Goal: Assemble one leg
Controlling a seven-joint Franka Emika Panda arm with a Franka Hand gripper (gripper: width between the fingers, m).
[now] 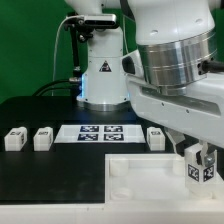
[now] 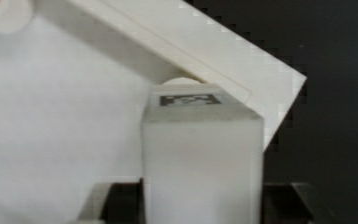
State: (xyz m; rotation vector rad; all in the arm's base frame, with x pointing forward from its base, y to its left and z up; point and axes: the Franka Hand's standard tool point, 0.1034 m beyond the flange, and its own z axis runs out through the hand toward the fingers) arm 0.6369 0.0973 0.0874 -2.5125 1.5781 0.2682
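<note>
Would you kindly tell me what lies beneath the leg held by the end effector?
The white tray-like piece, near its corner, lies beneath the leg; the leg hides the spot directly under it.

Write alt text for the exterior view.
The end effector holds a white leg upright by the edge of the large white tray-like piece at the exterior view's right. On the black table behind, two loose legs lie to the exterior view's left of the marker board, one to its right.
</note>
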